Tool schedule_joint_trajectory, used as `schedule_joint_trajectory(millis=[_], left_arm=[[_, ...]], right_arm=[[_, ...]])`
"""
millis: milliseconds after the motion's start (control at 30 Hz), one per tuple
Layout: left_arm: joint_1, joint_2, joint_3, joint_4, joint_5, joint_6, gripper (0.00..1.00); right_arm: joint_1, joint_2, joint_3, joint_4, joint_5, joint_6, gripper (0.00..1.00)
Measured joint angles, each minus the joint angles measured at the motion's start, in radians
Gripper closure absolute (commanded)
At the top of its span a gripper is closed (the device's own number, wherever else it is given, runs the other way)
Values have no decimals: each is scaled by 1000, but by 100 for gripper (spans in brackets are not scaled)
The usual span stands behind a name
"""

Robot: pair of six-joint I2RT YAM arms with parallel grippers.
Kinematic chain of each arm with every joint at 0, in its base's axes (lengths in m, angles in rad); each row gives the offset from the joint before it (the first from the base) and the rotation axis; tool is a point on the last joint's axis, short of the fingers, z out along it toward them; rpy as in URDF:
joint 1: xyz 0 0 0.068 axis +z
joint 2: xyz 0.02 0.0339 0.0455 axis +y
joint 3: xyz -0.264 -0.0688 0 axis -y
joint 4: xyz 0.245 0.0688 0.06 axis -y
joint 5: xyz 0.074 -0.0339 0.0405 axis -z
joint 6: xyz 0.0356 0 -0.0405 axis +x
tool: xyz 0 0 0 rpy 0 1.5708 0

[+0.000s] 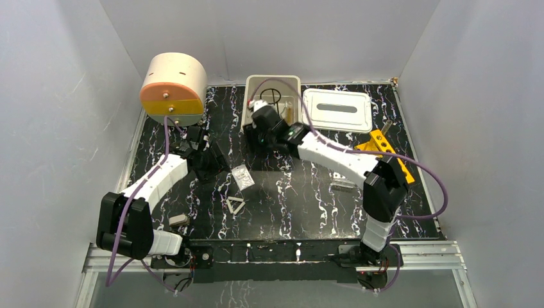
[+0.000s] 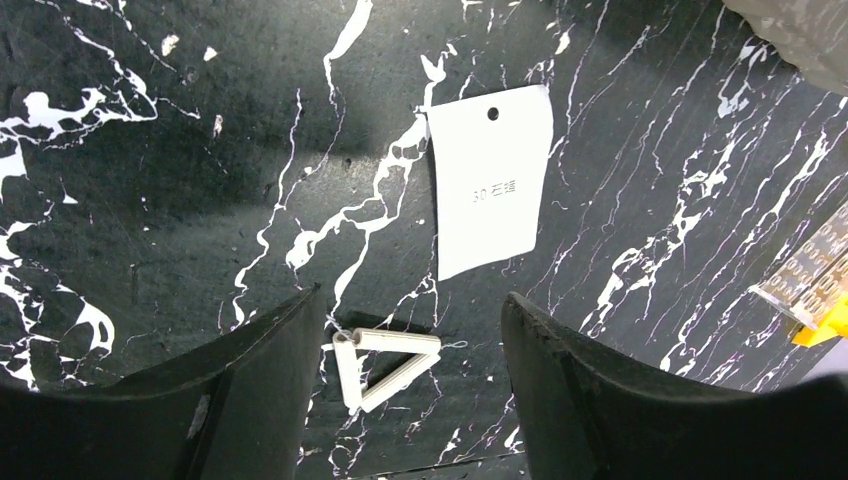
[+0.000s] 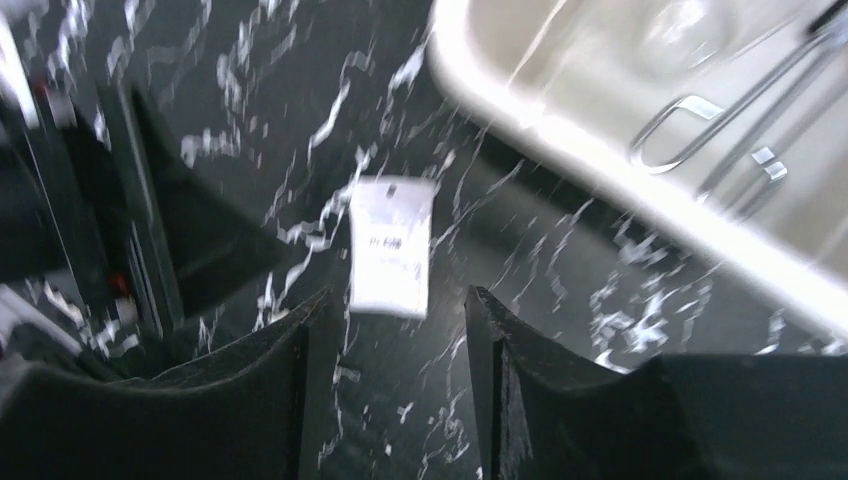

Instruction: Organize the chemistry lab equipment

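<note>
the left gripper (image 2: 410, 300), open and empty, hovers near the white triangle frame (image 2: 385, 365); the right gripper (image 3: 398, 293) is open and empty too.

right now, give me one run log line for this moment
left tool: open, empty | right tool: open, empty, beside white bin | clear packet, white triangle frame: loose on table

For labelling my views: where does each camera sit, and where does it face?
Top external: above and behind, looking down on the table; left arm and right arm show.
Left wrist: on the left arm, facing down at the white triangle frame; open left claw shows.
Right wrist: on the right arm, facing the white tray; open right claw shows.
Shared: the clear packet, in all three.
</note>
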Motion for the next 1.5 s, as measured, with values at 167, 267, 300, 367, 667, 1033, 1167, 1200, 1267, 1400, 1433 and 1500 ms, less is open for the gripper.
schedule_joint_trajectory(millis=[167,267,300,367,667,1033,1167,1200,1267,1400,1433,1500], left_arm=[[2,-2,-14,0,-8,-22,36],[6,-5,-20,-5,-23,-35,36],[10,-6,-21,-4,-24,-40,36],[15,-13,-28,-2,-29,-48,36],[43,-23,-50,-9,-43,-72,35],[64,-29,-53,-11,-45,-73,33],[69,-35,-53,-11,-45,-73,33],[69,-36,-53,-11,-45,-72,33],[69,-37,-53,-11,-45,-72,33],[69,-37,-55,-11,-45,-72,33],[69,-38,-55,-11,-45,-73,33],[69,-40,-61,-11,-45,-73,33]], right_arm=[[107,10,-110,21,11,0,41],[113,35,-138,33,9,1,39],[110,52,-138,39,9,1,39],[107,90,-138,59,6,1,37],[105,263,-93,91,7,-15,34],[113,340,-18,85,21,-20,34],[125,341,-16,85,55,-29,35],[128,341,-16,85,67,-32,36],[135,341,-16,85,91,-42,38],[156,341,-18,93,131,-74,41],[163,340,-21,100,140,-82,40],[175,338,-30,117,145,-100,35]])
